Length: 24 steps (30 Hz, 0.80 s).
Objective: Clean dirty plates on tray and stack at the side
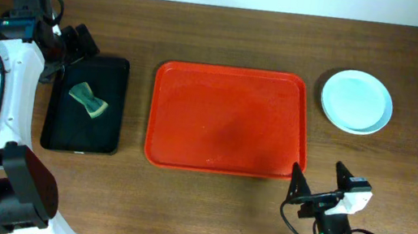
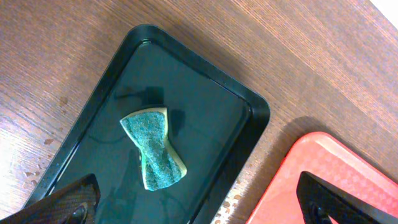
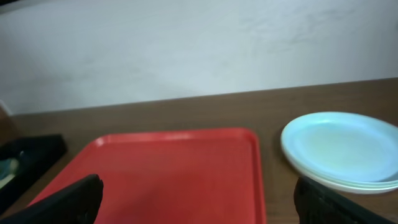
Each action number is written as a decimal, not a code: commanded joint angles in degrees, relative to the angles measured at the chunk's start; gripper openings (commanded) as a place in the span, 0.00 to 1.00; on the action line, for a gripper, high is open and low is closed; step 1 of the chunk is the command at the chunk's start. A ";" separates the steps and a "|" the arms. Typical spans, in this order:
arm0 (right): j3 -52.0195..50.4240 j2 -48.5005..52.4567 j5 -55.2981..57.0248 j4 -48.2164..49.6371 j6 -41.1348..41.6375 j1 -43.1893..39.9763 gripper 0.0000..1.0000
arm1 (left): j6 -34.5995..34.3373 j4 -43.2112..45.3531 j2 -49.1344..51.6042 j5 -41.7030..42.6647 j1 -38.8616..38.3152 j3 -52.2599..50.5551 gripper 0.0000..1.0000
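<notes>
The red tray (image 1: pixel 229 120) lies at the table's middle with nothing on it; it also shows in the right wrist view (image 3: pixel 168 171) and at the lower right of the left wrist view (image 2: pixel 329 180). The plates (image 1: pixel 356 101) sit in one stack on the table right of the tray, pale blue on top; the right wrist view (image 3: pixel 342 149) shows the stacked rims. My left gripper (image 1: pixel 76 41) is open and empty above the far end of the black tray. My right gripper (image 1: pixel 321 180) is open and empty near the tray's front right corner.
A black tray (image 1: pixel 86 104) lies left of the red tray with a teal and yellow sponge (image 1: pixel 88 100) on it, also seen in the left wrist view (image 2: pixel 152 147). Water droplets (image 2: pixel 43 163) speckle the wood beside the black tray.
</notes>
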 commanded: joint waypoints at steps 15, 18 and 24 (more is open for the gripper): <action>-7.06 -0.66 4.87 4.81 -0.44 0.48 0.99 | 0.33 -0.11 0.20 0.42 0.24 0.20 0.99; -7.06 -0.66 4.85 5.01 -1.73 0.48 0.99 | 0.33 -0.11 0.20 0.42 0.24 0.20 0.99; -7.06 -0.66 4.44 5.01 -1.70 0.48 0.99 | 0.33 -0.11 0.20 0.42 0.24 0.20 0.99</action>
